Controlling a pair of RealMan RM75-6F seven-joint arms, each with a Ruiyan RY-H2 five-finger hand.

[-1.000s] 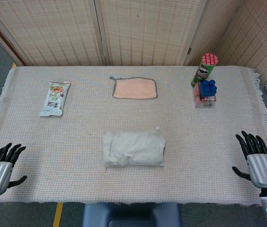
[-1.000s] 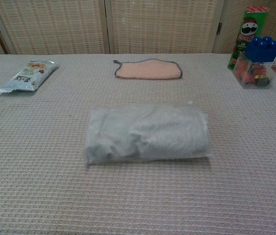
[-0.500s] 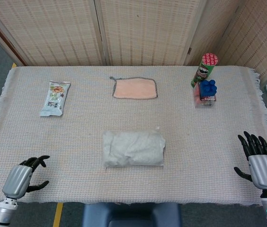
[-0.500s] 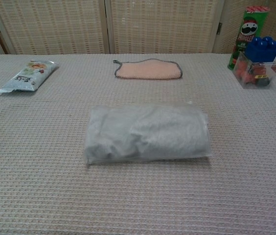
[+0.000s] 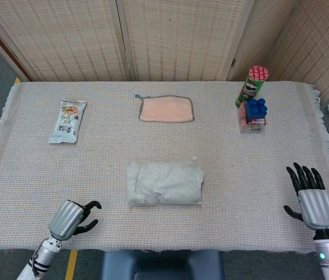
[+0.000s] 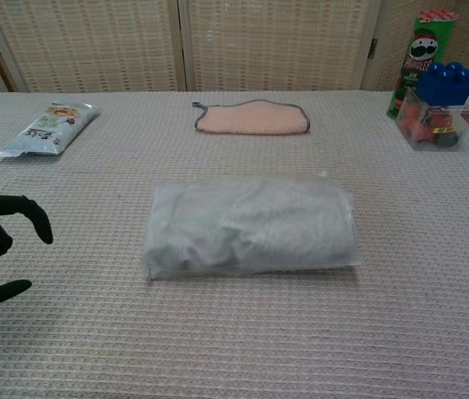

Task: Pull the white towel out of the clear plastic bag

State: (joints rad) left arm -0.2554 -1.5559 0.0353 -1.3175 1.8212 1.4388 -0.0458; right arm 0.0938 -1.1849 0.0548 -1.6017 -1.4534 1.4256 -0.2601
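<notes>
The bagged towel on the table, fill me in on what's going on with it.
Nothing holds it yet. The white towel lies inside the clear plastic bag at mid-table. The left hand hovers near the table's front edge, to the bag's left, fingers curled and empty. The right hand is open at the far right, well clear.

Cloth-covered table — bagged white towel, peach washcloth, snack packet, chips can, block box
</notes>
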